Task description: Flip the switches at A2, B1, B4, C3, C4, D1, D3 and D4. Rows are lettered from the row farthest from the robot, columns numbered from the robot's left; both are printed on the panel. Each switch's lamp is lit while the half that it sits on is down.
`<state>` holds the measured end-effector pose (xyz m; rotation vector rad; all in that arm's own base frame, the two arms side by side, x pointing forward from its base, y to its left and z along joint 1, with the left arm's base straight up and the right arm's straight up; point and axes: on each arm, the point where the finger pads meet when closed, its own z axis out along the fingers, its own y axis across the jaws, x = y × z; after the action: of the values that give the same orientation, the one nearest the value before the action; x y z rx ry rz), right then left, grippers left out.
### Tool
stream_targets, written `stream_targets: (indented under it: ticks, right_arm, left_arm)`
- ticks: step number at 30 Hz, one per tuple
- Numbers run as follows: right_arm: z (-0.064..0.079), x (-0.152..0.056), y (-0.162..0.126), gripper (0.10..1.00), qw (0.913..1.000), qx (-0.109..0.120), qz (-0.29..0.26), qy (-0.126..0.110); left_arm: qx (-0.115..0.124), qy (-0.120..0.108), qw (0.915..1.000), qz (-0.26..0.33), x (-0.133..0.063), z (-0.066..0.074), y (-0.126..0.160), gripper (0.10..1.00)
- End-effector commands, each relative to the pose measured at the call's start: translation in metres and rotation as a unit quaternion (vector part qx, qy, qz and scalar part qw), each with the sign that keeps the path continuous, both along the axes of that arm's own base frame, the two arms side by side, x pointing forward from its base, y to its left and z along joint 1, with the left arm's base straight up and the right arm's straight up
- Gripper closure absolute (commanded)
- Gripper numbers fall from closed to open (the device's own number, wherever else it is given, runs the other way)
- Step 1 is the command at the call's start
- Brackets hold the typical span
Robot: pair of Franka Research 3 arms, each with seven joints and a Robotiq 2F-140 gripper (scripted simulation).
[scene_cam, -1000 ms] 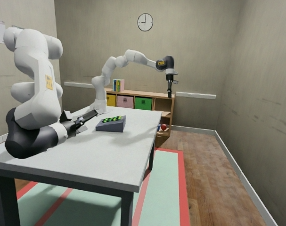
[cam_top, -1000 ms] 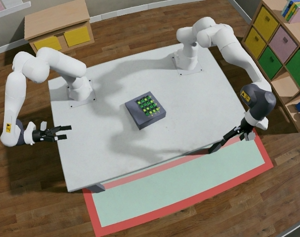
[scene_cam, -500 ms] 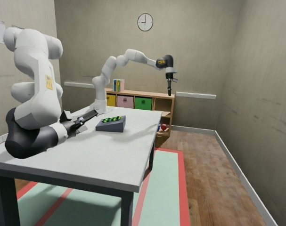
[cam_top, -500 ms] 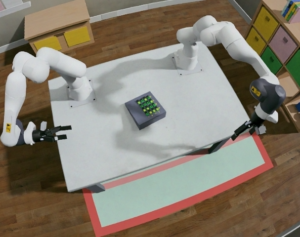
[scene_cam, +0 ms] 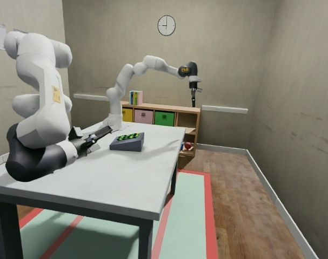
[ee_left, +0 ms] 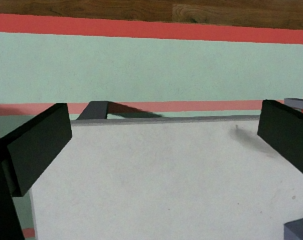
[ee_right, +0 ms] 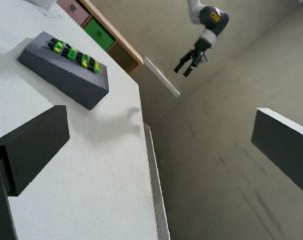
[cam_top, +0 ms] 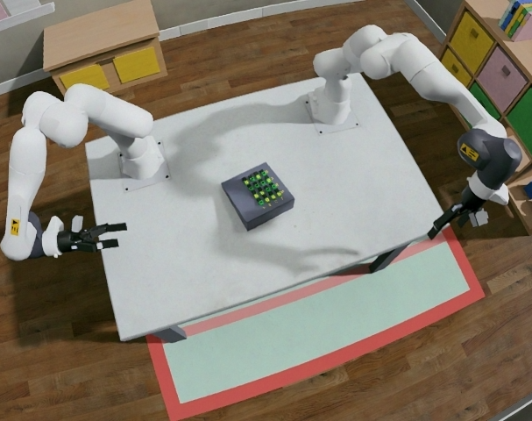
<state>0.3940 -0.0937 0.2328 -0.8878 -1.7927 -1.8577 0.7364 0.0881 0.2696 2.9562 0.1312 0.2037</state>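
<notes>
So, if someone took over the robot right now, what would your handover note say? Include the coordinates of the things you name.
Left gripper (cam_top: pixel 444 228) (scene_cam: pixel 193 105) (ee_left: pixel 165 119) (ee_right: pixel 182 72): open, holding nothing, away from the panel.
Right gripper (cam_top: pixel 122 234) (scene_cam: pixel 105 137) (ee_right: pixel 161 122): open, holding nothing, also clear of it.
Panel (cam_top: pixel 238 199) (scene_cam: pixel 127 146) (ee_left: pixel 298 230) (ee_right: pixel 61 75): on the table, sloped face carrying the switches.
Done: can't tell; the switches are too small to read.
Left: check A2, B1, B4, C3, C4, D1, D3 and D4 up close, then flip any still needing it.

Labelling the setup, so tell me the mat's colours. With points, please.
Pale green with red bands (cam_top: pixel 329 299) (scene_cam: pixel 189 195) (ee_left: pixel 141 65); top view.
</notes>
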Motion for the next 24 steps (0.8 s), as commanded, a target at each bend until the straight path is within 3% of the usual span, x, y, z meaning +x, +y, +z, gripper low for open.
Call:
stream_targets:
  ticks: [1,24]
  right_arm:
    - [0.0,0.0,0.0,0.098,1.0,0.0,0.0,0.0]
    - [0.0,0.0,0.0,0.098,1.0,0.0,0.0,0.0]
  left_arm:
    - [0.005,0.001,1.0,-0.007,-0.007,0.002,0.018,0.098]
    - [0.017,0.004,0.9994,0.032,-0.048,0.02,0.124,0.098]
